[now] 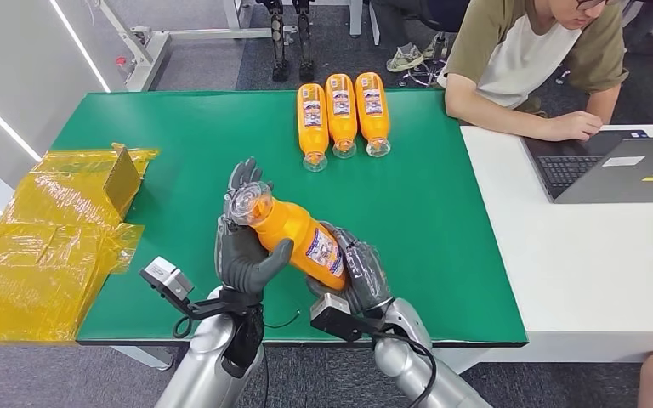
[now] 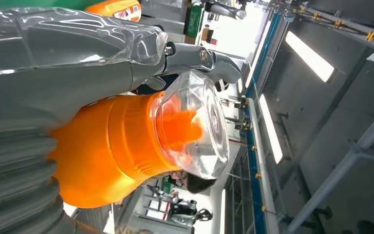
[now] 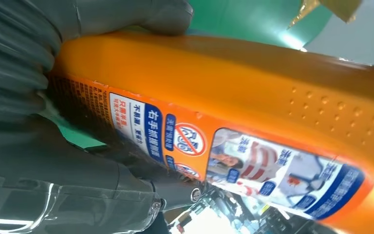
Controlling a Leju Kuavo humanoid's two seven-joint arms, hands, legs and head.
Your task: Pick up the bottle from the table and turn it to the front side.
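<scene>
Head view | orange bottle [image 1: 293,231] lifted off green tabletop [image 1: 442,212] | left hand [image 1: 245,246] grips cap end, right hand [image 1: 359,270] grips base | long axis slants cap-left.

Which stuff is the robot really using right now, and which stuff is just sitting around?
Using:
bottle, lifted off the table
left hand, at its cap end
right hand, at its base end

Just sitting around:
three bottles in a row
yellow wrapping
laptop
green table

Bottle [image 1: 293,231] base hidden behind fingers [image 1: 361,263]
</scene>
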